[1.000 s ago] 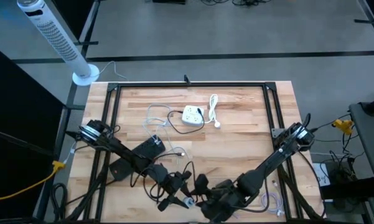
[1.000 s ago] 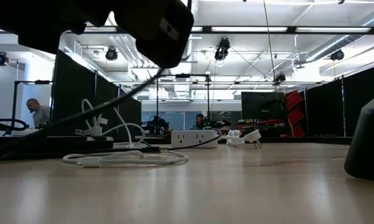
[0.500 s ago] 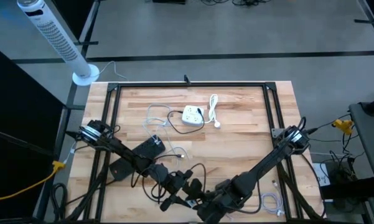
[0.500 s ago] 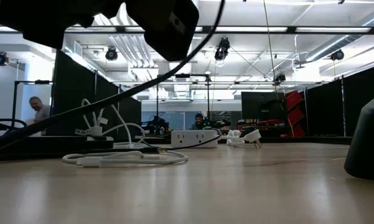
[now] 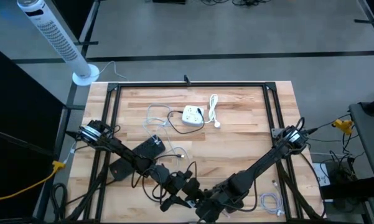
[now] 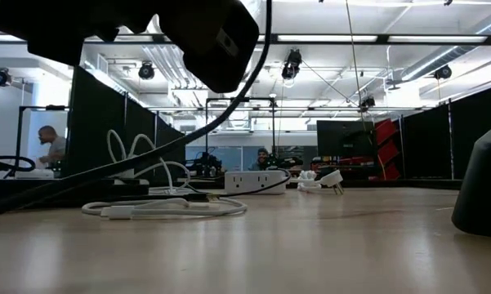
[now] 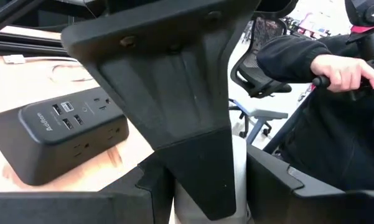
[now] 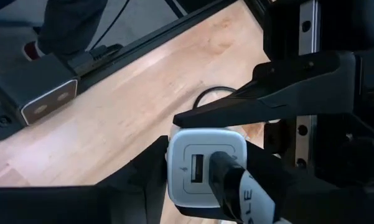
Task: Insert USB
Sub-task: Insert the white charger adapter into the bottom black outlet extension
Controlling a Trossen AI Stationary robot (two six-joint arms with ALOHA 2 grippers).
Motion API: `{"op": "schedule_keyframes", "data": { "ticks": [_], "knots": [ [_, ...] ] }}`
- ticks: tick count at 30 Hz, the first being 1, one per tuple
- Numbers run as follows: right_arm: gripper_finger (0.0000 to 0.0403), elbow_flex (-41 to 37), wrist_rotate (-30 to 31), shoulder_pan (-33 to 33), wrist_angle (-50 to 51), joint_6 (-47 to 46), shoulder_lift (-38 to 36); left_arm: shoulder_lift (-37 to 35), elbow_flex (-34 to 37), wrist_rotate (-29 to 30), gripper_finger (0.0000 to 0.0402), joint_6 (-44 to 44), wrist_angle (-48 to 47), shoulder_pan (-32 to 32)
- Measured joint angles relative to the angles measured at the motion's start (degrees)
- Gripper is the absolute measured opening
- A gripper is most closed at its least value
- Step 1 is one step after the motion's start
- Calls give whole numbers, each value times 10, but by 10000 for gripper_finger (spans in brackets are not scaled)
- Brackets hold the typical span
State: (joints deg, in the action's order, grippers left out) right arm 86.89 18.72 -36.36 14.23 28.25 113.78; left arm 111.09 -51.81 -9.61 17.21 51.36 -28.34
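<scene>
Right wrist view: white charger [image 8: 206, 167] clamped between right gripper [image 8: 205, 186] jaws, a dark USB plug already seated in one port, second port vacant beside it.
Left gripper [image 7: 199, 186]: jaws partly open, nothing between them; facing the right gripper just beyond.
Black power strip [image 7: 59, 134]: off to one side of left jaws.
Risk: charger twisting in grip under side load, likely unseating the plug.

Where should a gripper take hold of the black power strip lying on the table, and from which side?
Grip the black power strip across its narrow width, on the two long side walls, coming from above. It lies flat and its sockets face up, so the sides are free.
</scene>
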Motion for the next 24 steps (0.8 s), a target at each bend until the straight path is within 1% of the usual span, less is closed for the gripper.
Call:
{"op": "schedule_keyframes", "data": {
  "ticks": [7,13,14,16,20,22,24],
  "knots": [
    [145,0,-7,2,2,-32,-2,0,1,-2,144,6,-2,0],
    [145,0,-5,-7,21,-81,-13,-2,-2,3,145,29,-17,1],
    [145,0,-3,-10,28,-98,-15,-2,-3,4,151,31,-19,1],
    [145,0,-4,-15,53,-154,-24,-2,-1,8,179,30,-33,1],
    [145,0,-18,-29,120,-277,-45,-2,1,-3,235,31,-67,-2],
    [145,0,-17,-35,161,-346,-57,-4,1,-2,250,31,-81,-1],
    [145,0,-21,-40,198,-421,-72,-4,1,3,258,30,-101,1]
  ]
}}
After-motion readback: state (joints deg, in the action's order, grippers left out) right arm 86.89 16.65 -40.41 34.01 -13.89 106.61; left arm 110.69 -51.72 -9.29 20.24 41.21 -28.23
